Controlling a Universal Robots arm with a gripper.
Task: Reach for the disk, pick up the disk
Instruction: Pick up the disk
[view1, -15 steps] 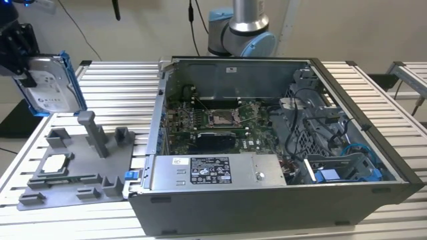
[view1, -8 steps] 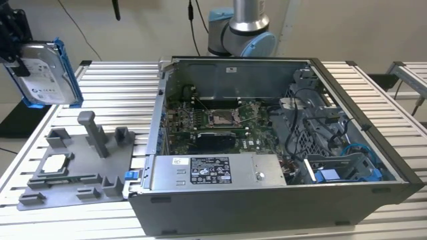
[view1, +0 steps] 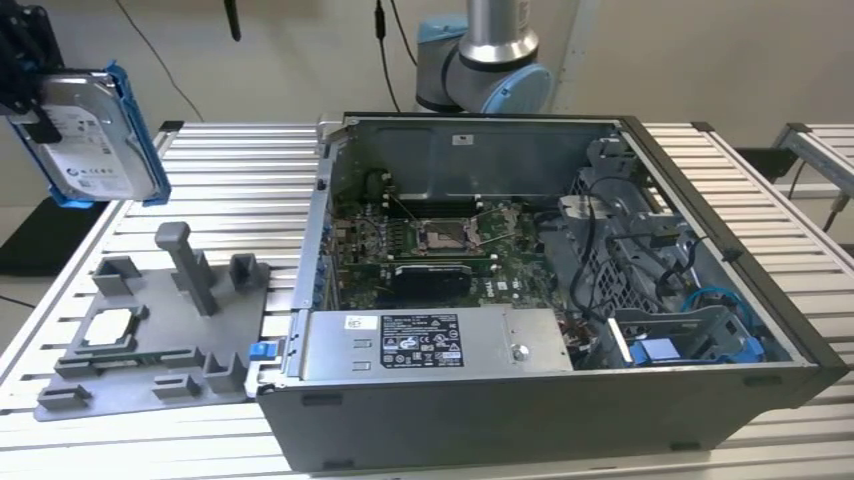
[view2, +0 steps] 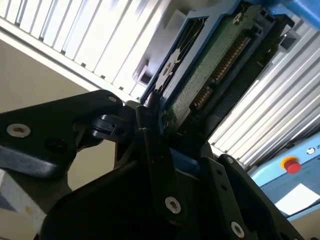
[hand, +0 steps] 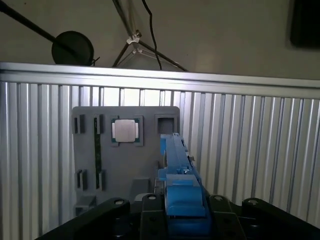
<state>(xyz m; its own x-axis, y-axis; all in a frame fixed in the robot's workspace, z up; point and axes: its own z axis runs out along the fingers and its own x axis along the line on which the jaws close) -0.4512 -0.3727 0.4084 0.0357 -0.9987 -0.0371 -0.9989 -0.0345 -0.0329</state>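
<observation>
Open computer case, grey tray (chip, seemingly)

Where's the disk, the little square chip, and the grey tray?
the disk (view1: 91, 140): exterior view, on its white label.
the chip (hand: 126, 131): first wrist view, on its silver top.
the grey tray (view1: 167, 342): exterior view, on a bare flat part.

Lab: slatted aluminium table, opened computer case
</observation>
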